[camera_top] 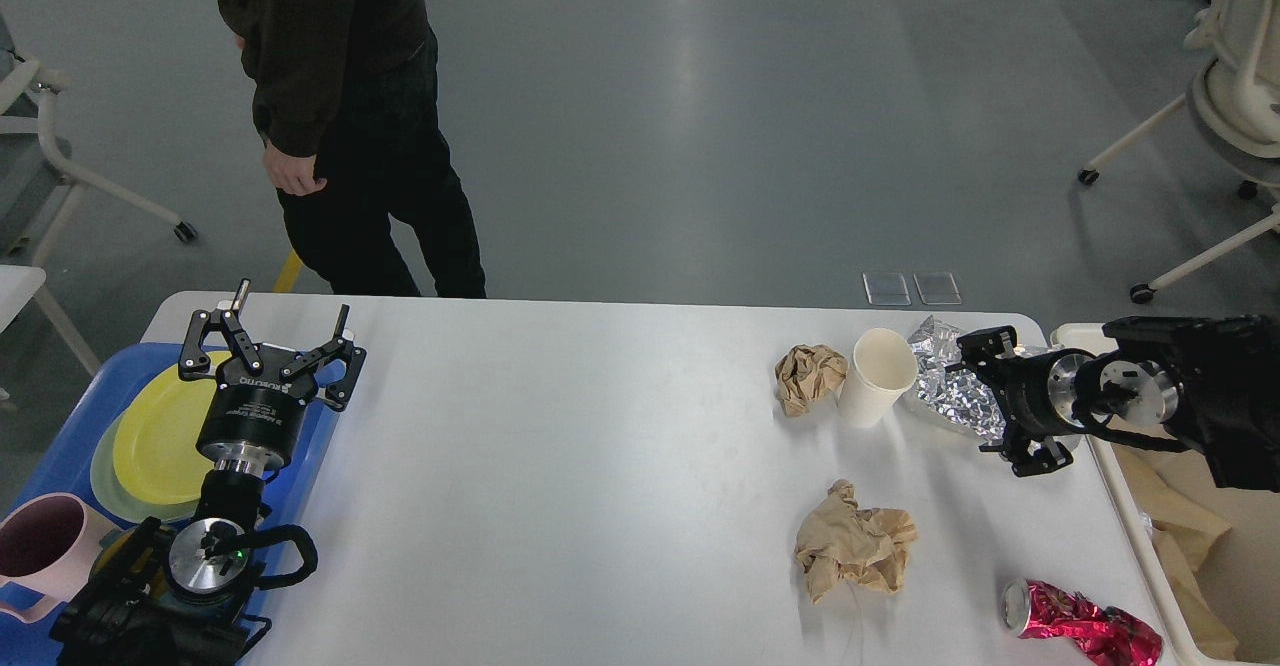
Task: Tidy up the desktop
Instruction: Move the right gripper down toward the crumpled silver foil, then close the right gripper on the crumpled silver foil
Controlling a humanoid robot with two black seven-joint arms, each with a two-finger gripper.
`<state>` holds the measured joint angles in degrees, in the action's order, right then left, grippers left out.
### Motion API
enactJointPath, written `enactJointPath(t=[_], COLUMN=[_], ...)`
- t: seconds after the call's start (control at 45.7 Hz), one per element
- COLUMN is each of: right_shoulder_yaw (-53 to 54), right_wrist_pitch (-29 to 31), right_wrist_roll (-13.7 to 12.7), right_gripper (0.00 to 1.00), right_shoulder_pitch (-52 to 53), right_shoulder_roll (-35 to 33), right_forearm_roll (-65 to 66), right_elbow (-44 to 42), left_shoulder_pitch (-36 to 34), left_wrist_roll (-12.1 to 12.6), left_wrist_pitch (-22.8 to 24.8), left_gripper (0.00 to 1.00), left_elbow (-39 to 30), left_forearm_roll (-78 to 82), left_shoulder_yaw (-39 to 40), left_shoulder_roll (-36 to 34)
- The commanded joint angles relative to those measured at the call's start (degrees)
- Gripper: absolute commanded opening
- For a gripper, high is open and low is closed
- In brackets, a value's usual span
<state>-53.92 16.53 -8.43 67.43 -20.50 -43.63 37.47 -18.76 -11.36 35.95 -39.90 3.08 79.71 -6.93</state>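
Note:
The white desktop (560, 506) holds a small crumpled brown paper ball (808, 376), a white paper cup (878, 376), a crumpled silver foil (935, 386), a larger crumpled brown paper (852, 544) and a crushed red can (1080, 628). My right gripper (995, 403) points mostly down, tilted a little left, low over the right part of the foil and hiding it; its fingers are spread open. My left gripper (275, 334) is open and empty, raised over the table's left edge beside the yellow plate (160, 436).
A blue tray (60, 446) at the left holds stacked plates and a pink mug (45, 546). A cream bin (1125, 506) with brown paper inside stands at the right edge. A person (340, 96) stands behind the far left of the table. Chairs stand at both sides.

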Motion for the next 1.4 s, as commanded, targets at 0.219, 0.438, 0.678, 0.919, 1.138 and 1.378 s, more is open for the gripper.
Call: enactJointPath(t=[0.219,0.438,0.678,0.919,1.138,1.378], right_shoulder_yaw=[9.0,15.6,16.4,16.4,17.0,17.9], right_wrist_pitch=[-9.7,-10.0,-10.6,-10.9,-10.5,-11.0], right_wrist_roll=[-8.2,-8.4,-8.3,-7.8,-7.7,-7.7], right_gripper=[0.94,0.84,0.77,0.62,0.31,0.17], right_shoulder_pitch=[-9.6,-13.9,-14.2,-15.9,-16.7,-16.6], right_shoulder_roll=[4.4,4.6,5.7,6.8,6.9,6.9], right_forearm_roll=[-0.4,0.7,0.7,0.7,0.7,3.3], right_elbow=[-12.0,-18.3,-19.5,-20.7,-21.2,-21.2], left_shoulder_pitch=[0.0,0.0,0.0,0.0,0.0,0.0], left_wrist_roll=[-0.1,0.0,-0.1,-0.1,-0.1,-0.1], left_wrist_pitch=[0.0,0.0,0.0,0.0,0.0,0.0], left_gripper=[0.96,0.96,0.96,0.96,0.96,0.96], left_elbow=[0.0,0.0,0.0,0.0,0.0,0.0], left_forearm_roll=[0.0,0.0,0.0,0.0,0.0,0.0], left_shoulder_yaw=[0.0,0.0,0.0,0.0,0.0,0.0], left_shoulder_roll=[0.0,0.0,0.0,0.0,0.0,0.0])
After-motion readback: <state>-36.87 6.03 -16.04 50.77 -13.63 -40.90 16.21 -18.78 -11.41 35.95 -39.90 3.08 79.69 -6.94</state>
